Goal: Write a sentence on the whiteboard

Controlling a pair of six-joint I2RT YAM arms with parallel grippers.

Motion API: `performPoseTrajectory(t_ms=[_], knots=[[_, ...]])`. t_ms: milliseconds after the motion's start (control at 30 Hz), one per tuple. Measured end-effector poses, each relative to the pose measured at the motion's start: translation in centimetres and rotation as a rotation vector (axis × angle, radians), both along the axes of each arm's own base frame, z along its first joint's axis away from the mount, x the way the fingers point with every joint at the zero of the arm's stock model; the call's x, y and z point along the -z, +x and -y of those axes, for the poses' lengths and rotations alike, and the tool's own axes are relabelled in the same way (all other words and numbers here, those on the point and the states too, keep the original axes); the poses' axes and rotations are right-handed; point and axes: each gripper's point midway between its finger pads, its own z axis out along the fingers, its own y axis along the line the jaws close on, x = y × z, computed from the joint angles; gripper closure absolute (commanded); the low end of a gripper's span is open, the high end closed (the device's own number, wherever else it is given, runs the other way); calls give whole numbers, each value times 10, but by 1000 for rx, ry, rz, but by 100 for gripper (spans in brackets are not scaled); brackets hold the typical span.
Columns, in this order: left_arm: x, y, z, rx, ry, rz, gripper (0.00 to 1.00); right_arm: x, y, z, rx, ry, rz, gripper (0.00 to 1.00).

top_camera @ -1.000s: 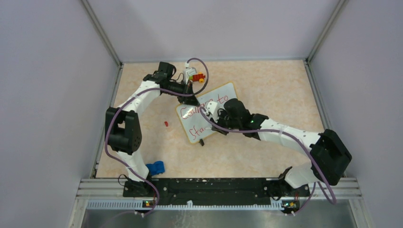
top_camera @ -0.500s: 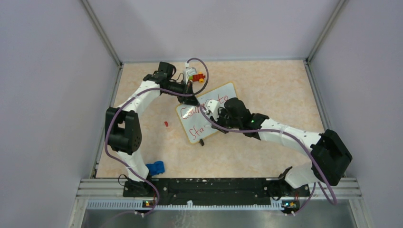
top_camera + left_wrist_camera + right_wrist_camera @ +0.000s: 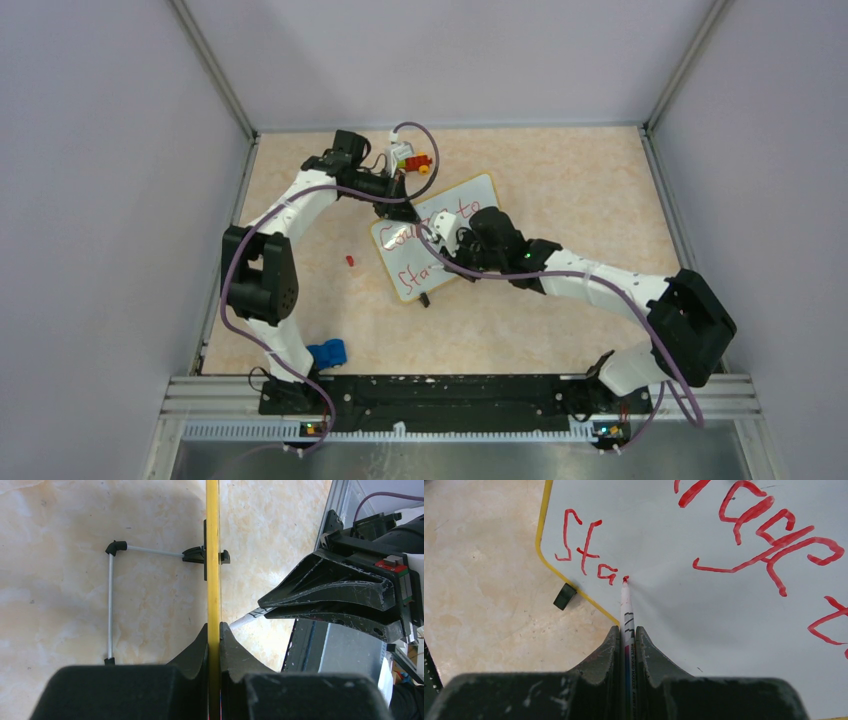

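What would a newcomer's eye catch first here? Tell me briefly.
The whiteboard at mid-table, with red writing across it. The right gripper holds a marker whose tip is on the board just after "Sta". The left gripper clamps the board's rim.

High rear overview, two close wrist views; whiteboard (image 3: 405,256) in all, left perhaps edge-on.
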Motion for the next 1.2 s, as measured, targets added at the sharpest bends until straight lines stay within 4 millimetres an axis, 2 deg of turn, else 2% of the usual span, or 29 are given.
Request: performPoseTrajectory(t_ms=[300,1200], knots=[[0,0,0,0,0,0,100,10,-6,4,-12,-24,-20,100],[0,0,0,0,2,-2,100,6,0,7,19,-1,-41,100]])
